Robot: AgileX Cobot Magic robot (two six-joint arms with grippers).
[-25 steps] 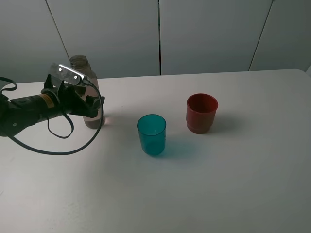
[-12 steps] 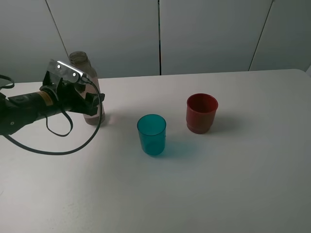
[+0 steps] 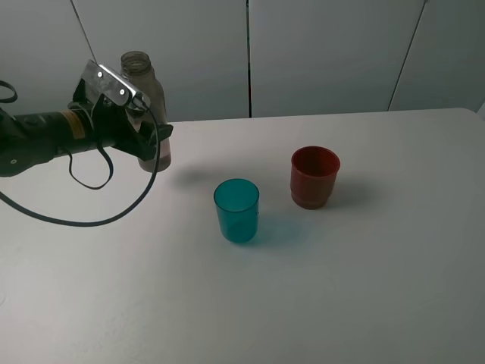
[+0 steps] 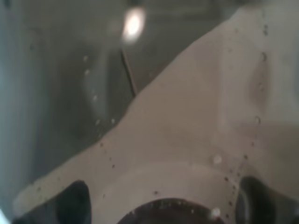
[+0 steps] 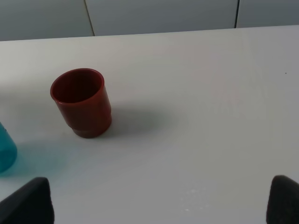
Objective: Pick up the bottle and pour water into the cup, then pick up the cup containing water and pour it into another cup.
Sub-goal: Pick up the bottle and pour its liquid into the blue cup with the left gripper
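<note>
My left gripper (image 3: 149, 141) is shut on the bottle (image 3: 145, 83), a tall clear grey-tinted bottle with an open neck, and holds it upright above the table at the far left. In the left wrist view the bottle (image 4: 177, 116) fills the frame between the dark fingertips (image 4: 70, 205). The teal cup (image 3: 236, 210) stands in the middle of the table, right of the bottle. The red-brown cup (image 3: 314, 176) stands right of it and a little further back. The right wrist view shows the red-brown cup (image 5: 83, 102), an edge of the teal cup (image 5: 5, 150), and my right gripper (image 5: 156, 205) open and empty.
The white table (image 3: 341, 288) carries only the two cups. A grey panelled wall (image 3: 326, 53) runs behind its far edge. A black cable (image 3: 91, 220) hangs from the left arm over the table.
My left gripper has lifted the bottle off the table and carried it up and slightly right. The cups have not moved.
</note>
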